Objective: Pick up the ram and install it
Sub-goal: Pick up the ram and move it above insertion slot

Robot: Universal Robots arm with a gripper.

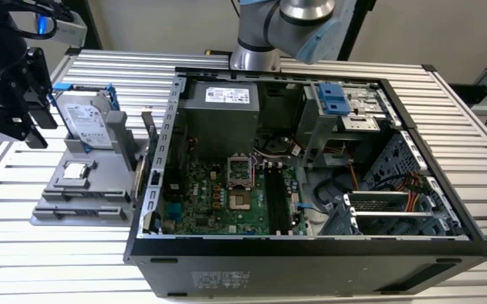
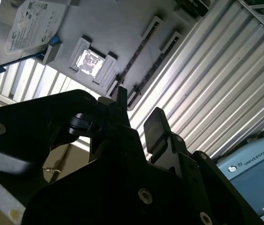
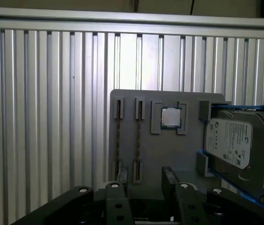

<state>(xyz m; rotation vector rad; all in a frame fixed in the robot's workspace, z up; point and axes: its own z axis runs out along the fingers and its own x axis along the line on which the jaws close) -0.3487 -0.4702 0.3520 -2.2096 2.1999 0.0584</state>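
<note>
Two ram sticks stand on edge in the slots of a grey holder (image 3: 169, 159): one ram stick (image 3: 118, 140) and a second (image 3: 139, 140) beside it. The second wrist view shows them as thin dark strips (image 2: 139, 51) (image 2: 154, 68). My black gripper (image 3: 146, 187) hangs above the holder's near end, open, with nothing between its fingers (image 2: 155, 124). In the exterior view the gripper (image 1: 32, 126) is high at the left, over the holder (image 1: 83, 209) and apart from it.
The holder also carries a silver hard drive (image 3: 235, 140) in a blue frame and a small square processor chip (image 3: 171, 117). To the exterior view's right lies the open computer case (image 1: 311, 253) with its green motherboard (image 1: 218, 202) and dark memory slots (image 1: 281, 196). A ribbed metal table (image 1: 7, 247) lies underneath.
</note>
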